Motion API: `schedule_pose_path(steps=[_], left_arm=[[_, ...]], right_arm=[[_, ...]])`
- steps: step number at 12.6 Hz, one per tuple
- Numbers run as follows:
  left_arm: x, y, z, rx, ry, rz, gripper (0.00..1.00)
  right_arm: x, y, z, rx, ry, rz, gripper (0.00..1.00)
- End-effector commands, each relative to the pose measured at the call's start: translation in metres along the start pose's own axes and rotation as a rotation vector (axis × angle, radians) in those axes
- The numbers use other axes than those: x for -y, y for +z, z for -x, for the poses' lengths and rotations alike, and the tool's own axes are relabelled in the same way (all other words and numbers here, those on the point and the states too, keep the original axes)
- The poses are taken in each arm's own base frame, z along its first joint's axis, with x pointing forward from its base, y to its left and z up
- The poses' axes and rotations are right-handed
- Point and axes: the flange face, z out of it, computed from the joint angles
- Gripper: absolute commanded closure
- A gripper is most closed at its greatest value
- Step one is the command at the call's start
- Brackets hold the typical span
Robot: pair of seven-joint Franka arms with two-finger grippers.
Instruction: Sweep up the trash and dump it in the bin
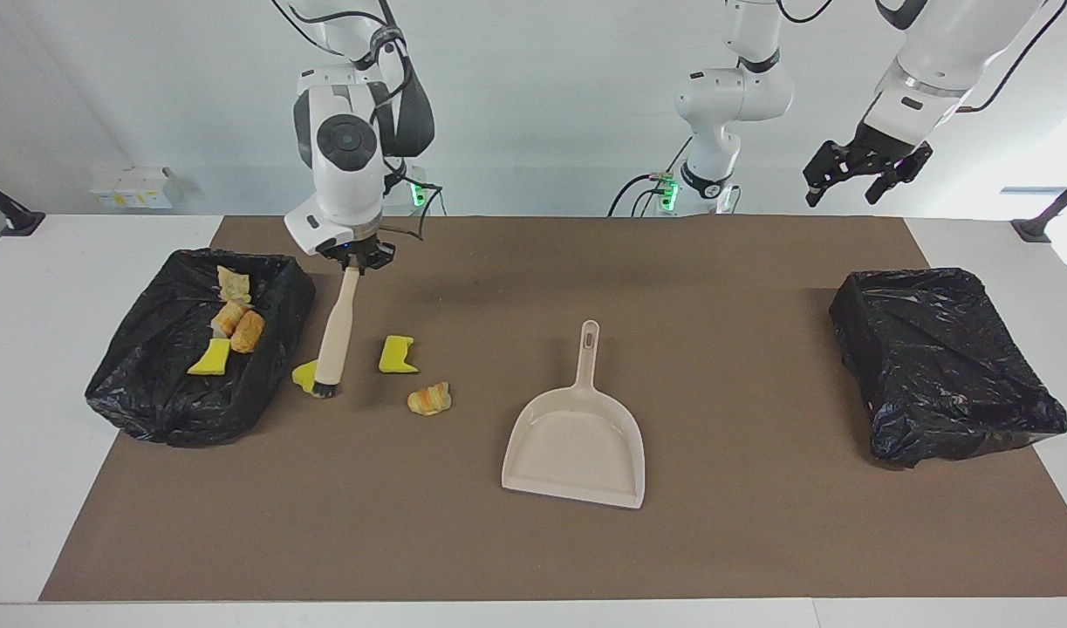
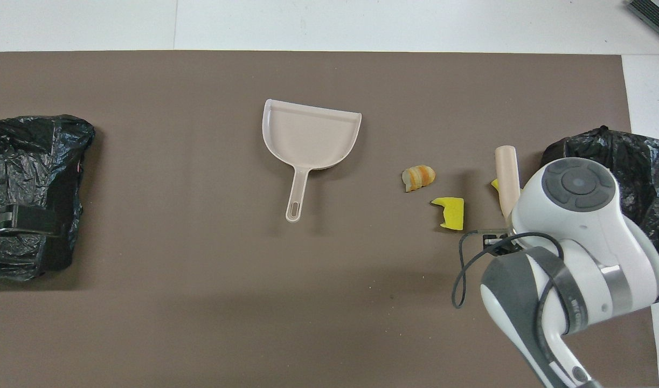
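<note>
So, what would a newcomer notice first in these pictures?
Probably the right gripper holding a brush upright, its bristles at a yellow chunk beside the bin that already holds trash. Next, the beige dustpan lying untouched mid-table, with the left gripper waiting high over its own end.

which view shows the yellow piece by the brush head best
The facing view: the yellow piece lies on the mat beside the bin, with the brush bristles at it. Overhead, the right arm and brush handle cover all but a sliver.
</note>
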Motion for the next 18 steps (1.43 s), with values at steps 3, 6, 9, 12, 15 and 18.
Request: schedule_pose_path(steps=[3, 6, 9, 12, 15, 18], left_arm=[[0.004, -0.004, 0.000, 0.000, -0.005, -0.016, 0.00], [0.004, -0.004, 0.000, 0.000, -0.005, -0.016, 0.00], [0.004, -0.004, 0.000, 0.000, -0.005, -0.016, 0.00], [0.004, -0.004, 0.000, 0.000, -0.005, -0.016, 0.00], [0.004, -0.004, 0.000, 0.000, -0.005, -0.016, 0.00], [0.004, -0.004, 0.000, 0.000, -0.005, -0.016, 0.00]], right_arm=[[-0.026, 0.040, -0.029, 0.002, 0.000, 0.002, 1.00], [-0.034, 0.041, -0.034, -0.030, -0.013, 0.070, 1.00], [-0.039, 0.070, -0.040, -0.015, 0.015, 0.058, 1.00], [-0.062, 0.079, -0.045, -0.020, 0.035, 0.089, 1.00], [-0.038, 0.077, -0.040, -0.021, -0.014, 0.085, 1.00], [0.000, 0.068, -0.032, -0.015, -0.047, 0.009, 1.00]])
